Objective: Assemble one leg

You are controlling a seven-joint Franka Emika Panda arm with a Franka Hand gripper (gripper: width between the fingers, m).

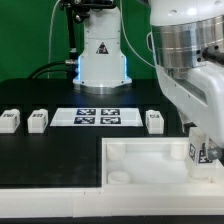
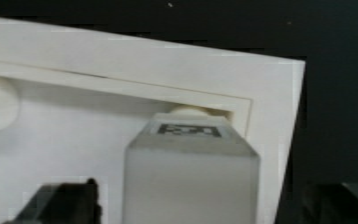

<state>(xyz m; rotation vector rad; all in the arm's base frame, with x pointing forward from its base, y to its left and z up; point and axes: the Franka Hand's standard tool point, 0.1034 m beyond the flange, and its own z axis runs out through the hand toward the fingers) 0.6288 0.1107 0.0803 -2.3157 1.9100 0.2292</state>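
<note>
Exterior view low and close over the table [image 1: 40,150], facing the arm's base [image 1: 100,55] across the tray [image 1: 140,147], wrist view pressed in tight, looking down on one tray corner, both views sharing that corner and the leg [image 1: 199,152].

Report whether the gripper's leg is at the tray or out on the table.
At the tray: the leg, between the open fingers, stands at the tray's corner on the exterior view's right. Seated in a socket: cannot tell.
</note>
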